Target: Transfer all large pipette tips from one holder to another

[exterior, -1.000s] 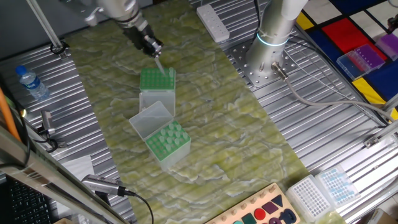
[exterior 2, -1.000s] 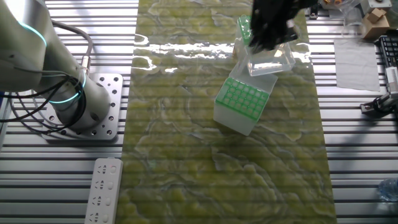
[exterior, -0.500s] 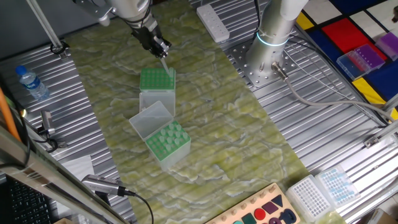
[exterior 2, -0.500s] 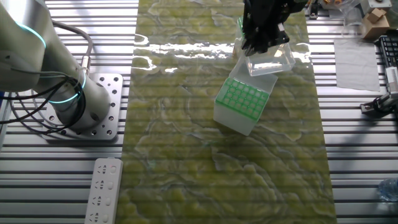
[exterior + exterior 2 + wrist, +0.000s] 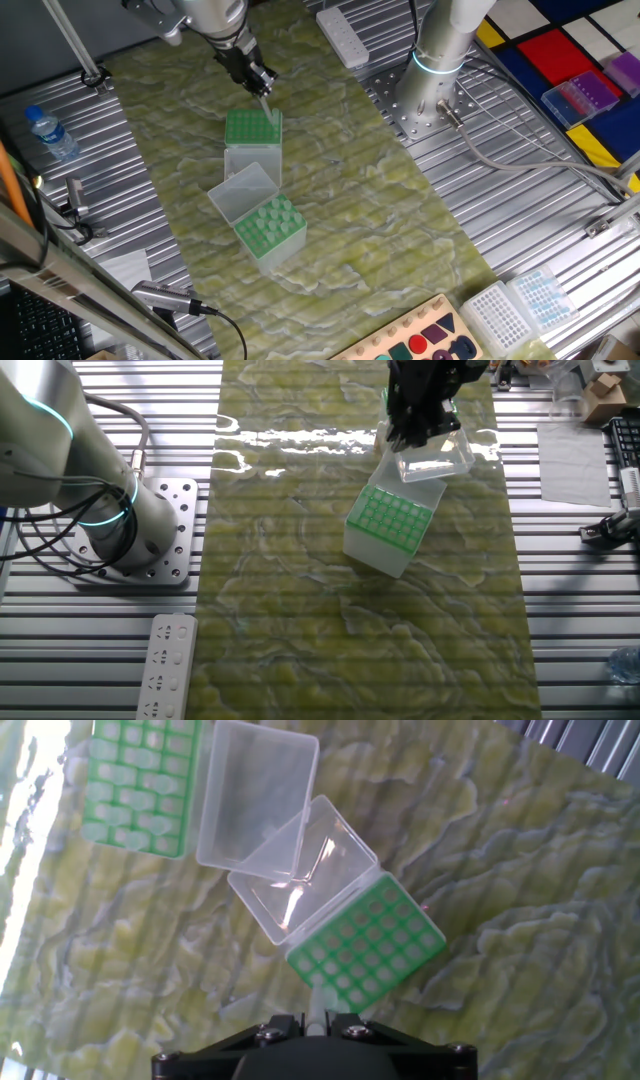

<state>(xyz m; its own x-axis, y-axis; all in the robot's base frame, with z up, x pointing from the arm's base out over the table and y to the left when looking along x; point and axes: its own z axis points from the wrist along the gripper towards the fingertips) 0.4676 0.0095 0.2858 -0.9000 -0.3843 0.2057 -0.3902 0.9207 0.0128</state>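
My gripper [image 5: 262, 82] hung in the upper left-centre of one fixed view, its jaws pinched narrow on a single large pipette tip [image 5: 266, 101] that pointed down toward the far green holder [image 5: 252, 129]. In the hand view, the tip [image 5: 315, 1010] showed as a pale sliver at the bottom centre, clamped between my fingers [image 5: 345, 1019], with its lower end over the near edge of that holder [image 5: 365, 945]. I could not tell whether the end had entered a hole or hovered just above the grid.

That holder's clear hinged lid [image 5: 300, 870] stood open toward the upper left of the hand view, leaning against the open lid [image 5: 255, 795] of the second holder [image 5: 140, 780], which sat in the top left corner. The pale tops of tips showed in the second holder's grid there. In one fixed view the second holder [image 5: 268, 228] lay just below centre-left, its open lid next to the first.

In the other fixed view my gripper [image 5: 420, 405] was a dark mass at the top right-centre, hiding most of the holder beneath it, while the emptier holder [image 5: 392, 520] sat just below on the green marbled mat [image 5: 300, 610].
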